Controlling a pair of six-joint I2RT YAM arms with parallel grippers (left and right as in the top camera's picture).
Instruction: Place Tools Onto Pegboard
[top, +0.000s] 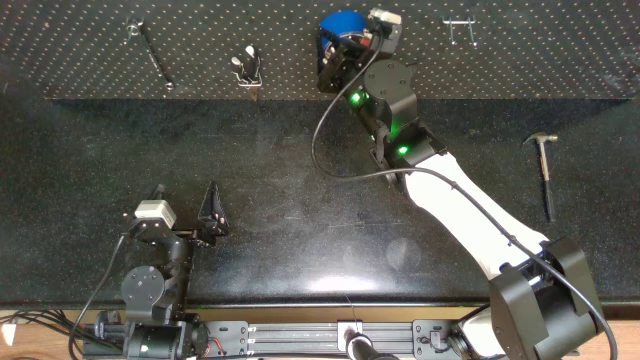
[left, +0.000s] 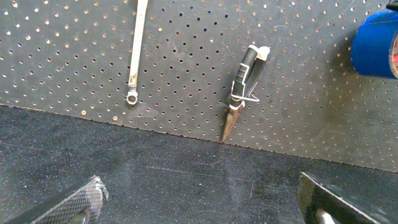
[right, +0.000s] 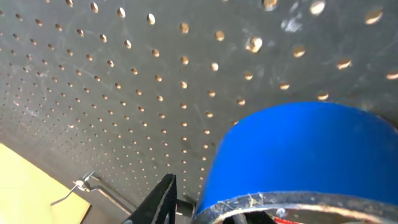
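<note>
- The right gripper (top: 345, 48) is up at the pegboard (top: 80, 45), its fingers part open at the blue tape (top: 343, 22).
- The tape sits against the board's face, between the pliers (top: 247, 68) and a bare wire hook (top: 460, 30). I cannot tell whether it rests on a peg.
- The left gripper (left: 202, 200) is low over the table (top: 270, 170) on the left, well back from the board, its fingers spread wide with nothing between them.
- A wrench (top: 152, 52) hangs on the board at the far left, with the pliers hanging just to its right, nose down.
- A hammer (top: 545, 172) lies flat on the table at the right, head toward the board, well apart from both grippers.
</note>
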